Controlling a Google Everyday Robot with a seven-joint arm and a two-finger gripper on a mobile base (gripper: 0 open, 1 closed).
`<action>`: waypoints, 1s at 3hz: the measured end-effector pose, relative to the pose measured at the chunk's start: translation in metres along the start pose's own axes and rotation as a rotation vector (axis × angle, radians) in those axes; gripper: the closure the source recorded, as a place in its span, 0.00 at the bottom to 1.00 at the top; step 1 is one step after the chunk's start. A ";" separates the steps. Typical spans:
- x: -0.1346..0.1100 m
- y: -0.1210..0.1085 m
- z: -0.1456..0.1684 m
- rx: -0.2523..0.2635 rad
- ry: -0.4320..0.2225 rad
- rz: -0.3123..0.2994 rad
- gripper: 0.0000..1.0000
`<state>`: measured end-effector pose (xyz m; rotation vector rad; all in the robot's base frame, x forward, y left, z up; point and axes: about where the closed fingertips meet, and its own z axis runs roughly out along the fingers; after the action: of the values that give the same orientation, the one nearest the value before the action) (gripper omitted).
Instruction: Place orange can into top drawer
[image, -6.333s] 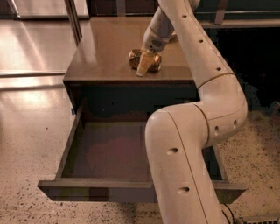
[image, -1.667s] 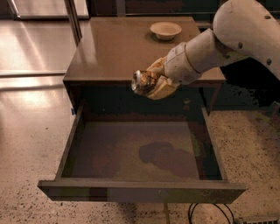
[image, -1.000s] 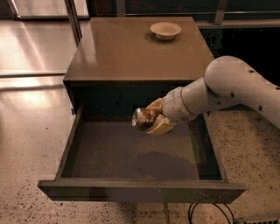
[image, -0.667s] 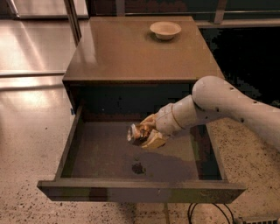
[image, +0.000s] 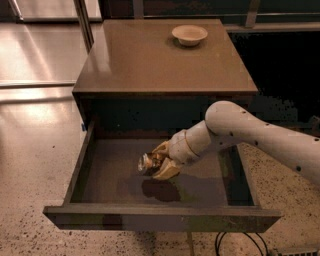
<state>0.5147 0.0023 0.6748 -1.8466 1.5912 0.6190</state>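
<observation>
The top drawer (image: 100, 172) is pulled wide open below the brown cabinet top. My gripper (image: 159, 163) reaches in from the right, low inside the drawer near its middle. It is shut on the orange can (image: 150, 162), a shiny dented can lying on its side with its silver end to the left. The can hangs a little above the drawer floor, with its dark shadow just under it.
A pale round bowl (image: 189, 35) stands at the back right of the cabinet top (image: 150, 60). My white arm (image: 260, 135) crosses over the drawer's right side. Shiny floor lies to the left; cables lie on the speckled floor at the front right.
My gripper has carried the can from the cabinet top down past the front edge and into the open drawer, now lower and further left, close to the drawer floor.
</observation>
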 end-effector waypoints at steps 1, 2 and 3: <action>0.003 -0.003 0.003 -0.004 0.070 -0.009 1.00; 0.019 -0.029 0.014 0.014 0.118 0.011 1.00; 0.031 -0.058 0.033 0.029 0.093 0.038 1.00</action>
<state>0.5780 0.0087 0.6383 -1.8522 1.6901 0.5308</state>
